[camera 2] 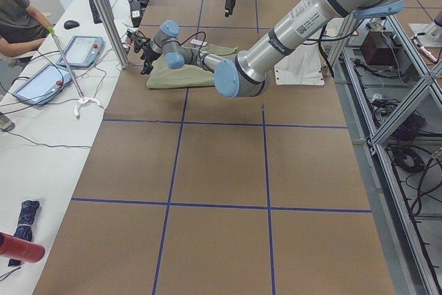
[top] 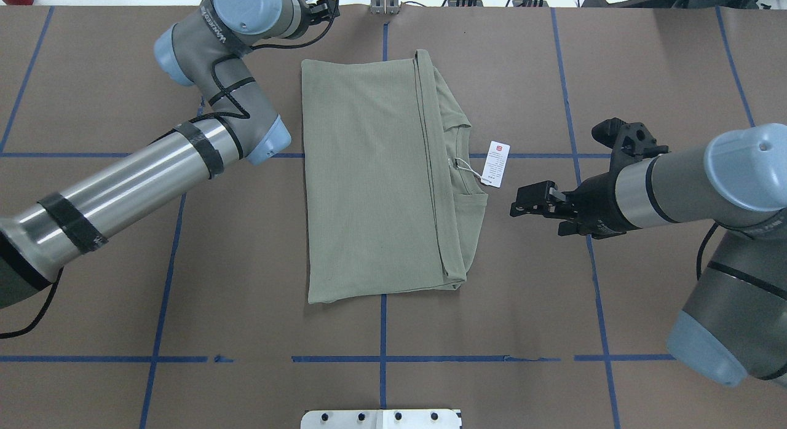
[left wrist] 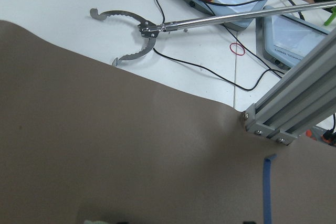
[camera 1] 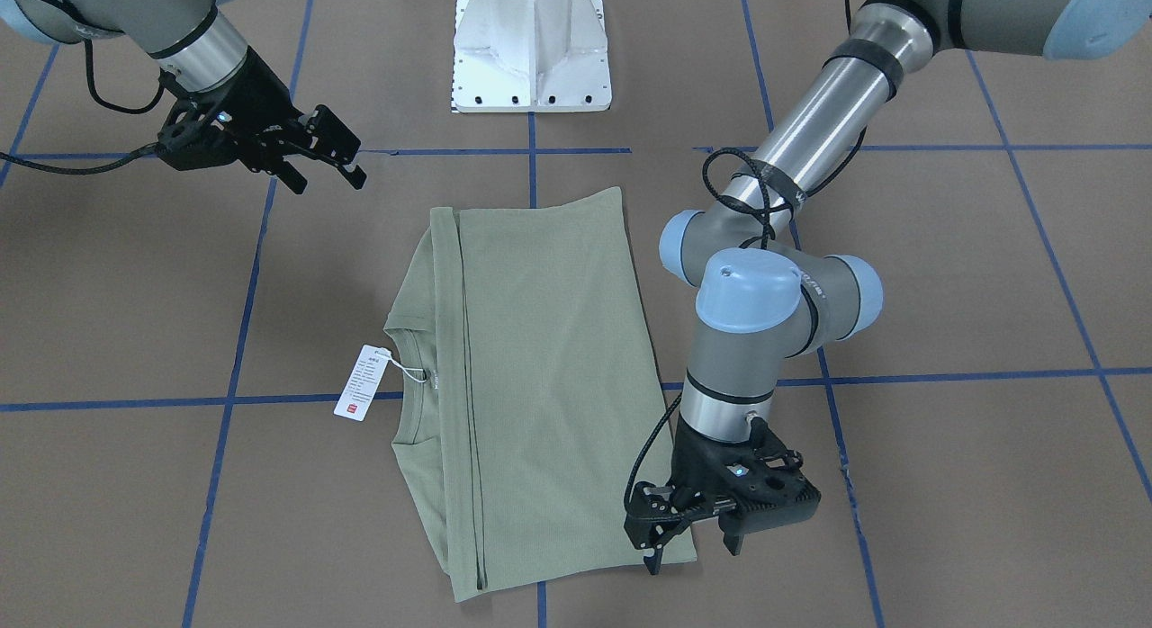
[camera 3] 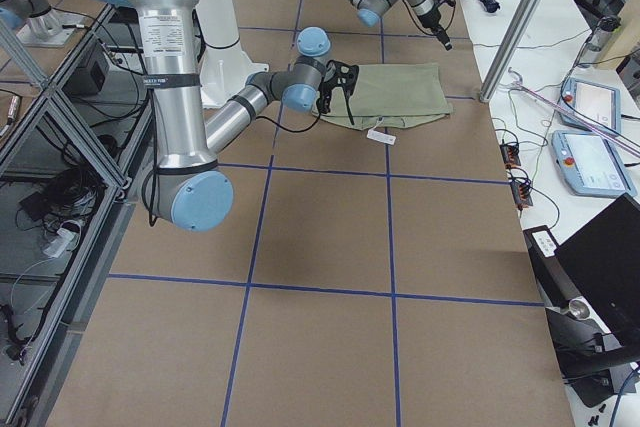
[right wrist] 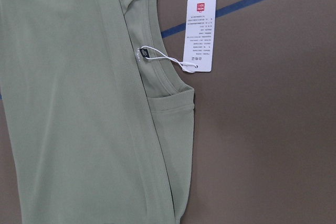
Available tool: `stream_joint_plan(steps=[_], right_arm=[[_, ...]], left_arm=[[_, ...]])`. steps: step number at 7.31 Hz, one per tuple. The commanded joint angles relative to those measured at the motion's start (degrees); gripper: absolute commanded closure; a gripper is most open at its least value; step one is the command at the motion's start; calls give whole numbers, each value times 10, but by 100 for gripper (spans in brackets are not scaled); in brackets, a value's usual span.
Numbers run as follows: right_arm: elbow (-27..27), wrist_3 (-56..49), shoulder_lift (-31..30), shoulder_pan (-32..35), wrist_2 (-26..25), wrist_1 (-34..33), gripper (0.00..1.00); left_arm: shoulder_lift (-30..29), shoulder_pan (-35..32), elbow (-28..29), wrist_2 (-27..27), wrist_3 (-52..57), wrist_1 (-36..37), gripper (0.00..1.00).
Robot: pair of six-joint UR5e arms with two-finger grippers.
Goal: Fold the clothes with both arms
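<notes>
Left claw [camera 1: 693, 549] at shirt [camera 1: 540, 385] corner; right claw [camera 1: 328, 180] apart.

The table [top: 522, 294] was covered in brown and marked with blue tape lines [top: 430, 358]. A folded green shirt [top: 369, 177] was laid flat in the middle. Its white hang tag [top: 496, 163] was laid on the table just beside the collar. A white metal base [camera 1: 531, 48] was set at the robot's edge.

Ahead of the jaws of our right gripper [top: 521, 209] lies the hang tag [top: 495, 163]; beyond it, the shirt [top: 369, 171]. One shirt corner lies by our left gripper [camera 1: 693, 551].
</notes>
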Motion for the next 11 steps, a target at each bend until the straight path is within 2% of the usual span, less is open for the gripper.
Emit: stream_joint_plan(steps=[1,2,3,4,5,7,11], right_arm=[[-36,-94,93,-4,-6,-134,0],[-59,-138,146,-33,-48,-210,0],[-88,-145,187,-77,-113,-245,0],[-145,-146,233,-108,-136,-248,0],[-182,-152,245,-125,-143,-247,0],[-200,-227,244,-144,-153,-249,0],[-194,-271,242,-145,-150,-325,0]], left_arm=[[114,-5,-174,-59,44,61,0],[150,-1,-245,-84,47,102,0],[156,4,-304,-128,46,168,0],[174,17,-369,-146,40,213,0],[202,35,-427,-146,38,237,0],[209,46,-436,-146,19,239,0],[210,52,-430,-147,4,232,0]])
